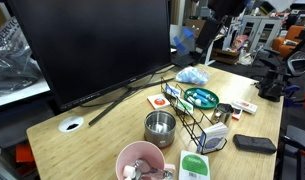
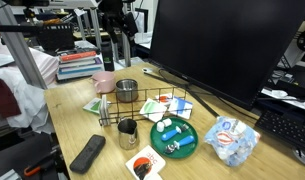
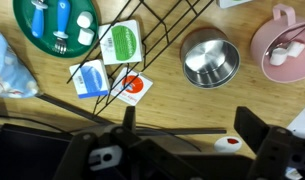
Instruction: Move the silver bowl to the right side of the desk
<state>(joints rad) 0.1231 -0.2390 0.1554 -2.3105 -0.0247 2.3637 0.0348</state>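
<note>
Fingers show up along the bottom edge of the wrist view as two dark shapes spread wide apart with nothing between them, so they're open and not holding anything. They hang well above the light wood-grain desk, looking straight down at it.

The small round shiny steel bowl sits upright on the desk and looks empty. It's just beside the round pink mug, which has some white stuff in it, though I can't tell if the two actually touch. On its other side is the black wire rack, close by. In an exterior view the steel bowl is in front of the big black monitor, between the round white grommet and the rack.

Other stuff on the desk:
- a round teal dish with blue and white items on it
- a green-and-white packet, a blue-and-white packet and a white card with a red circle, all lying flat near the rack
- a little steel cup at the rack's end
- a flat black remote-looking thing near the desk edge
- a crumpled blue plastic bag

The dark robot arm is up at the top of both exterior views, too small there to read the fingers.
</note>
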